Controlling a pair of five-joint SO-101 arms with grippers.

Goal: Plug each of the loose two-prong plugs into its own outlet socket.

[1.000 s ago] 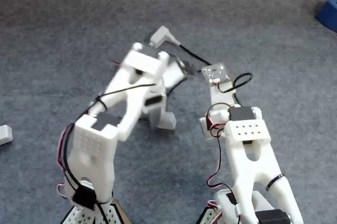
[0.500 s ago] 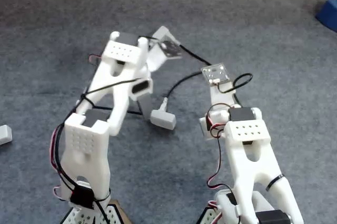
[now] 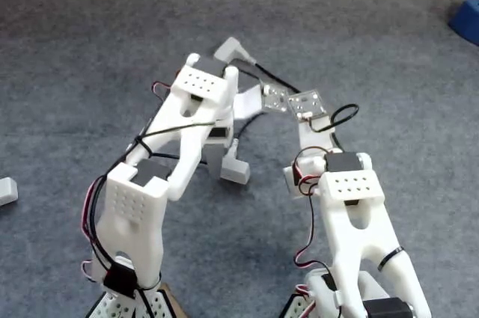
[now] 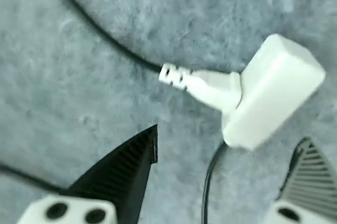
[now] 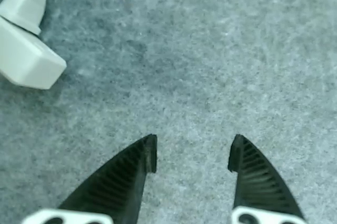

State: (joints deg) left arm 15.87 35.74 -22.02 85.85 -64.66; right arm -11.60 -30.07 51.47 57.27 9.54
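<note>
My left claw (image 4: 229, 135), spread wide, hovers just short of the white plug (image 4: 274, 95) lying on the grey carpet (image 4: 79, 66), its long axis running nearly finger to finger, while my right claw (image 5: 192, 145), also spread, stands farther away.

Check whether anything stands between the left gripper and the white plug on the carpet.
Nothing visible does. The left gripper, open, hangs over the white plug; only a thin black cable runs along the carpet between its jaws, out from under the plug.
</note>
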